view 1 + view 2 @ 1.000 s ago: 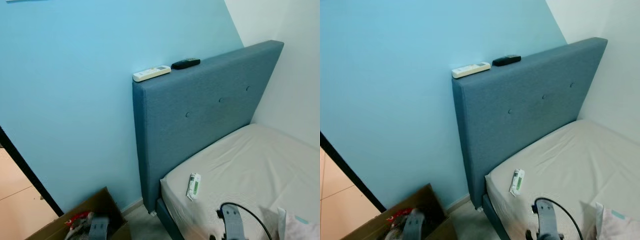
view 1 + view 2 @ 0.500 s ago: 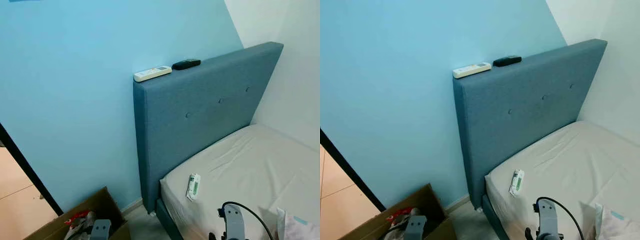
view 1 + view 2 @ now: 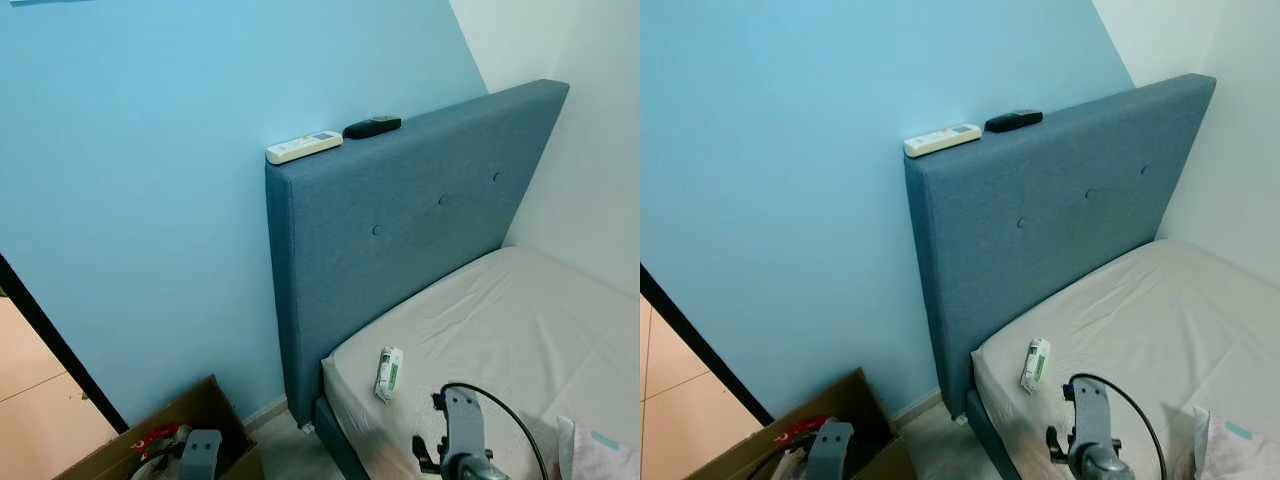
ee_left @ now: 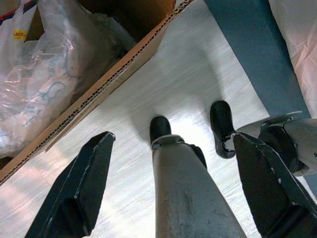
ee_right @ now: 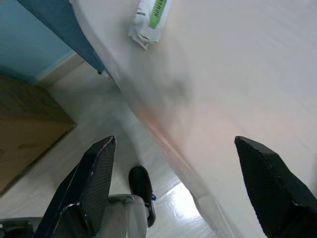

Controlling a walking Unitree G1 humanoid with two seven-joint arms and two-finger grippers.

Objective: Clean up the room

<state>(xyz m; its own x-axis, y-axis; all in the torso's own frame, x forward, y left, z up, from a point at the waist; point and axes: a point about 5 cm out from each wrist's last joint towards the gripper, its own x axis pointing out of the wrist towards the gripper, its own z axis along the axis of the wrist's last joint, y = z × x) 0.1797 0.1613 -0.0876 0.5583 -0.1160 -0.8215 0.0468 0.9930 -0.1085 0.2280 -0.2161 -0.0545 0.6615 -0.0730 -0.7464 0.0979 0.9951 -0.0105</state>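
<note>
A small white-and-green packet (image 3: 388, 372) lies on the beige mattress (image 3: 500, 320) near its corner; it also appears in the right wrist view as the packet (image 5: 148, 20). My right gripper (image 5: 174, 144) hangs open above the mattress edge and the floor, short of the packet. My left gripper (image 4: 174, 139) is open too, hanging over the pale floor beside a cardboard box (image 4: 114, 79) stuffed with plastic bags (image 4: 54, 74). A white remote (image 3: 303, 147) and a black remote (image 3: 372, 127) rest on top of the blue headboard (image 3: 400, 230).
The cardboard box (image 3: 190, 420) stands on the floor at the lower left, against the light blue wall. A pink-white cloth (image 3: 595, 450) lies on the bed at the lower right. A dark door frame (image 3: 50, 340) runs along the left. My own feet (image 4: 221, 124) stand next to the bed base.
The view has wobbled slightly. My right arm has risen a little at the lower edge of the picture. The packet and both remotes lie where they were.
</note>
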